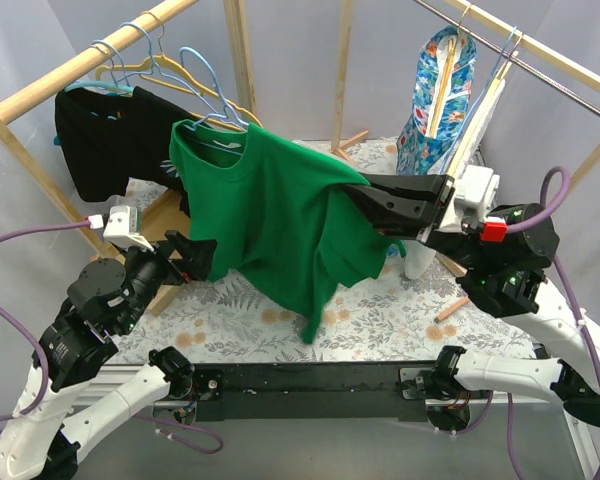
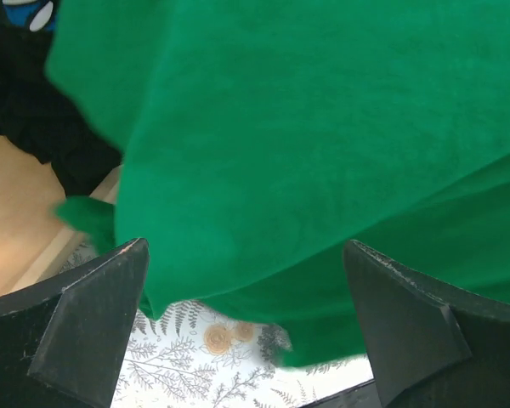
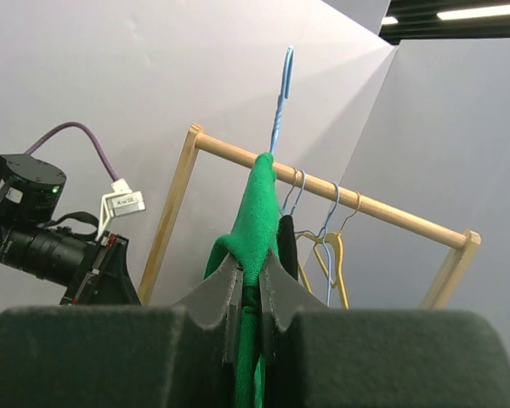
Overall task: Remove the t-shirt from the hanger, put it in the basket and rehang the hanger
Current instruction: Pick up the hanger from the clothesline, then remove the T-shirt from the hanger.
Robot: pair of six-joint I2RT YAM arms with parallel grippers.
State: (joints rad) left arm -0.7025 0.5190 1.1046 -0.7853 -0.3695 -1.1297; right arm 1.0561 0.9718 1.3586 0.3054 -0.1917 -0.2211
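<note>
A green t-shirt (image 1: pixel 270 215) is on a light blue hanger (image 1: pixel 208 75) that is off the wooden rail (image 1: pixel 90 60) at the back left. My right gripper (image 1: pixel 365 190) is shut on the shirt's right shoulder and sleeve and holds it out to the right. In the right wrist view the green cloth (image 3: pixel 259 221) is pinched between the jaws below the blue hook (image 3: pixel 280 93). My left gripper (image 1: pixel 202 252) is open at the shirt's lower left hem. In the left wrist view the green shirt (image 2: pixel 323 127) hangs between and beyond its fingers (image 2: pixel 93 314), not gripped.
A black garment (image 1: pixel 105 140) hangs left of the green shirt, with empty yellow and blue hangers (image 1: pixel 160 65) beside it. A blue patterned garment (image 1: pixel 435 105) hangs from the right rail (image 1: pixel 540 55). A fern-patterned cloth (image 1: pixel 230 320) covers the table.
</note>
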